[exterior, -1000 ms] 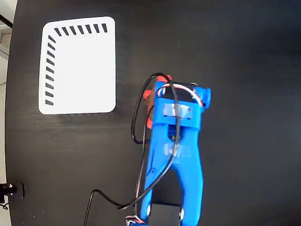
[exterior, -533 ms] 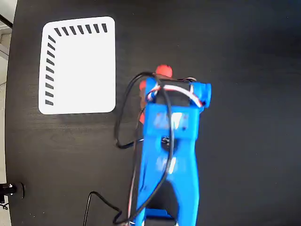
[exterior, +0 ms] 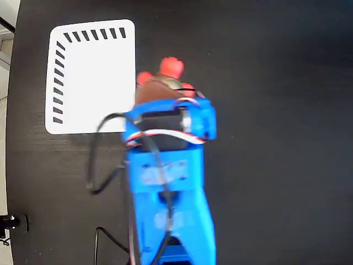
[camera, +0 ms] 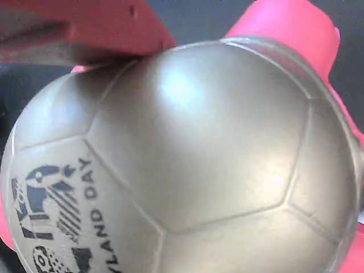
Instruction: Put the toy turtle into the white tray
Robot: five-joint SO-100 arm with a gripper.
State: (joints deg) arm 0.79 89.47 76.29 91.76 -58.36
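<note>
turtle held beside the tray

item: blue arm point(exterior: 168, 187), reaching up the fixed view from the bottom edge over a black table point(exterior: 276, 110); black, red and white wires looped along its left side; picture slightly blurred around it.

item: gripper point(exterior: 160, 91), at the arm's upper end; fingers mostly hidden under the arm's own body in the fixed view; in the wrist view a red finger point(camera: 85, 28) lies pressed against the top of the shell, so the fingers appear to be pinching the toy, the second finger out of sight.

item: toy turtle point(exterior: 162, 77), at the gripper tip, red-pink parts poking out above and to the left; shell point(camera: 187, 159) fills the wrist view, shiny beige-gold, panelled, black printed mark at lower left; sits just right of the tray's right edge, whether it overlaps that edge i cannot tell.

item: white tray point(exterior: 91, 77), upper left of the table, flat, rounded corners, black slanted stripes along its top and left edges; nothing on it.
</note>
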